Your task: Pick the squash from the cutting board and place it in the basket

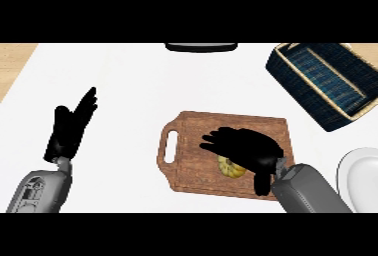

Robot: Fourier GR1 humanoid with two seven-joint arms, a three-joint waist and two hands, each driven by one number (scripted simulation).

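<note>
White counter (133,90), frame centre: my right hand (247,147) curls over the squash (230,169) (partly hidden) on the cutting board (192,150); left hand (70,130) open.

You are in a kitchen. You can see a wooden cutting board (221,150), a white plate (362,175) and a basket (325,82).

The right hand (247,147) covers part of the squash (230,168); whether its fingers touch it cannot be told. The white plate (359,175) is cut off at the right edge, as is the basket's (325,82) corner.
</note>
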